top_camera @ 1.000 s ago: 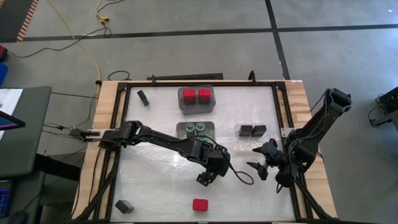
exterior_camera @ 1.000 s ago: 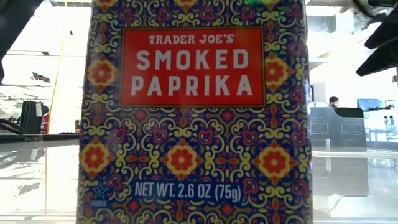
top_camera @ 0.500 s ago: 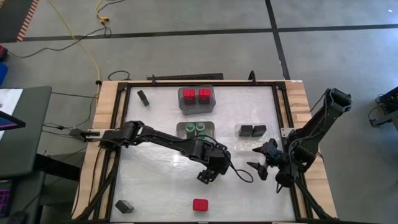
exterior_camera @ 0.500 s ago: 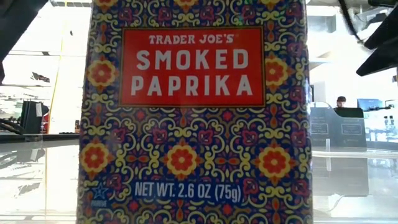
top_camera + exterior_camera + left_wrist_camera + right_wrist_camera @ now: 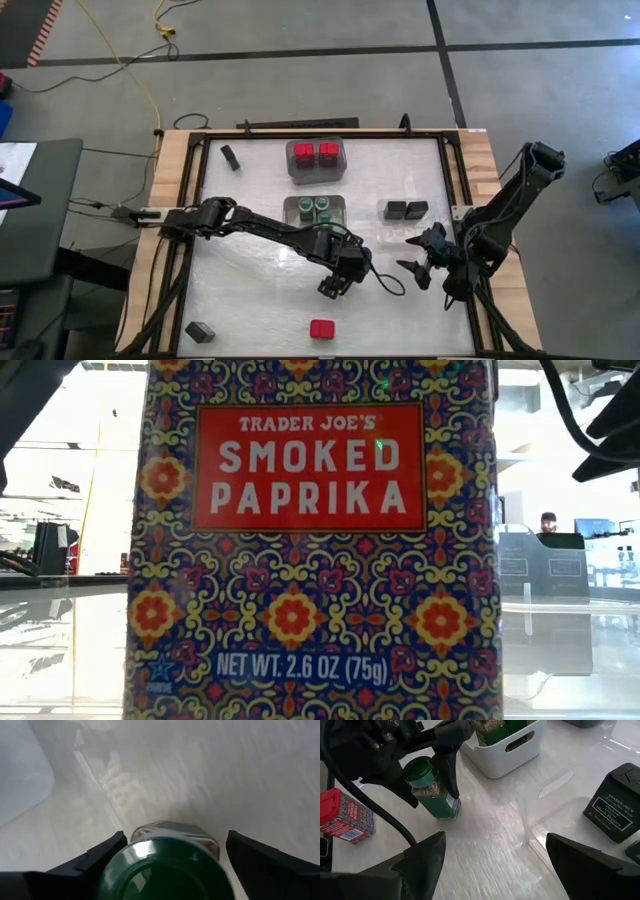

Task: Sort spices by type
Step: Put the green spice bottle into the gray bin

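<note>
The left gripper (image 5: 432, 767) is straddling 1 green-lidded jar (image 5: 431, 790), fingers wide and not yet gripping, just in front of the white bin (image 5: 502, 755) where 3 like jars are sitting. The right gripper (image 5: 418, 258) is waiting, wide open, beside the bin.

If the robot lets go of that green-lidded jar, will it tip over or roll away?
The jar looks tall and narrow but stands upright between the left gripper's fingers, so it should stay standing. Its flat-sided body would probably not roll on the smooth table. It looks light.
</note>
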Tool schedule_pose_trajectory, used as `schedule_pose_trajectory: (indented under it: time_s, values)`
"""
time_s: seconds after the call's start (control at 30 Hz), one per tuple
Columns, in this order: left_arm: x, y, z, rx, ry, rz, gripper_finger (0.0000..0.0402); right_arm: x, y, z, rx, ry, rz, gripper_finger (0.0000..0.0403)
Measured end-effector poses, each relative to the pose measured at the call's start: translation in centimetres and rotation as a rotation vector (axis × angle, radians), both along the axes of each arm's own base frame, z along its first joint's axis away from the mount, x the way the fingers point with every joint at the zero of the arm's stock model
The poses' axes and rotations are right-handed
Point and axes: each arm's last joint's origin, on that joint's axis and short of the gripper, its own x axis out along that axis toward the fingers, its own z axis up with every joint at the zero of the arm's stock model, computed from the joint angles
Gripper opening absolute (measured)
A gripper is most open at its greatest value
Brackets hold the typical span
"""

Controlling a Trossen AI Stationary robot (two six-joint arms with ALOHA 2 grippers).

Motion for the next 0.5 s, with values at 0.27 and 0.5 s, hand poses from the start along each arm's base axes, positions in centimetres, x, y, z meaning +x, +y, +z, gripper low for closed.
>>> schedule_pose_trajectory:
  time_s: [0.27,0.5]
  values:
    - [-0.14,0.02,-0.08,0.005,0.016,-0.001,0.0239,0.0,0.0,0.0,0.0,0.0,0.0,0.0372]
    - [-0.39,-0.46,-0.08,0.011,0.026,-0.013,0.0194,0.0,0.0,0.0,0.0,0.0,0.0,0.0372]
